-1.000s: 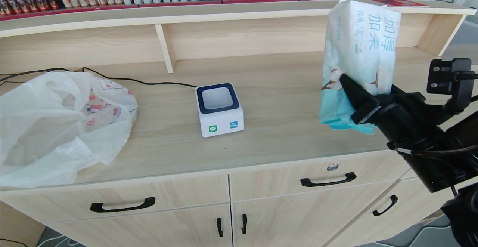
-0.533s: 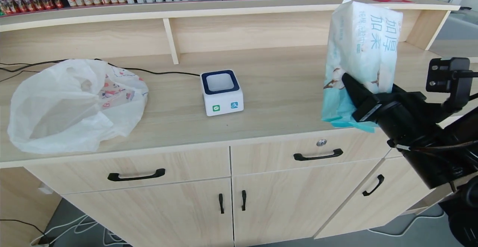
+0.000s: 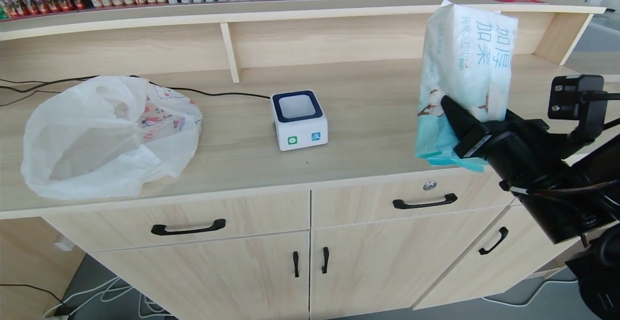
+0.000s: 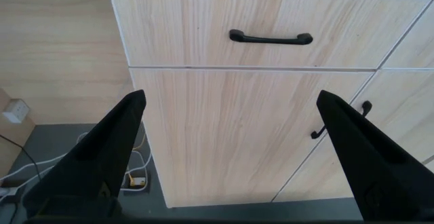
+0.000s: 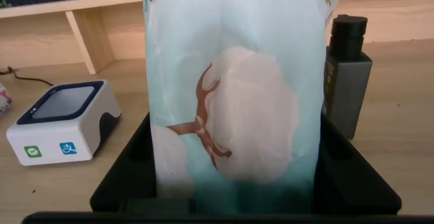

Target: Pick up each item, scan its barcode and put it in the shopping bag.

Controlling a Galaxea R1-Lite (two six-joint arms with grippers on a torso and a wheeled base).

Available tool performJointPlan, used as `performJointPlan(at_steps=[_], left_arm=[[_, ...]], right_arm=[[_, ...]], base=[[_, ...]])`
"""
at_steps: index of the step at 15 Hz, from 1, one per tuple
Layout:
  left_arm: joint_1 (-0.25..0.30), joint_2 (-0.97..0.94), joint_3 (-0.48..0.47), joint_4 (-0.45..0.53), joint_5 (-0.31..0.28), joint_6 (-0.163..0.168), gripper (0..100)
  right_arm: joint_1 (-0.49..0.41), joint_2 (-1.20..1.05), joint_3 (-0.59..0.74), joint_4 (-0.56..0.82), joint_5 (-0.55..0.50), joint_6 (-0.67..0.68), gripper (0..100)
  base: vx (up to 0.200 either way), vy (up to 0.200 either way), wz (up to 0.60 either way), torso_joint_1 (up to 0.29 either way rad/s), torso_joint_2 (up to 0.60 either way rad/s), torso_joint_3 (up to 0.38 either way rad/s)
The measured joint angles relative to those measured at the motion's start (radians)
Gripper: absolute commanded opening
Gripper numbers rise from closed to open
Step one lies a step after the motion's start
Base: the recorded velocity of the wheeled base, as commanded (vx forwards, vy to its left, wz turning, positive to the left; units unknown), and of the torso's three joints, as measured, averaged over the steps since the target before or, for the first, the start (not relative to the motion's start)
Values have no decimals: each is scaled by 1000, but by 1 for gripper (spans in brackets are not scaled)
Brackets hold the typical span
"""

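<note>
Right tool (image 3: 477, 115): pinching the lower part of the tissue pack (image 3: 465, 58), one finger on each narrow side. The pack is off the surface (image 3: 368, 116), over its right front corner.

Pack orientation: long axis close to vertical, top leaning slightly away from me, sealed teal bottom edge hanging down past the tool. The right wrist view has its broad face toward the camera.

Print on pack: large teal characters in columns near the top, on a white ground. Lower down there is a cotton boll picture with a brown stem, fading into a teal band.

Left tool (image 4: 230, 98): fingers spread wide, nothing between them. It is low, facing the cabinet front under the surface, near a black drawer handle (image 4: 271, 38).

Scanner (image 3: 299, 119): white box mid-surface, well left of the pack. Its dark blue-rimmed window faces up; there is a small green square icon and a blue one on its front.

Shopping bag (image 3: 97, 141): white plastic, slumped at the left end of the surface. A red and blue pattern shows through it, too small to read.

A black cable (image 3: 218, 93) runs behind the bag toward the scanner.
</note>
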Motion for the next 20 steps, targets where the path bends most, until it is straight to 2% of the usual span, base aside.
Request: performJointPlan(at_steps=[20], left_arm=[[1,0,0,-1,0,-4,100]], right_arm=[[2,16,-1,-3,0,6,0]], base=[[0,200,0,2,3,2]])
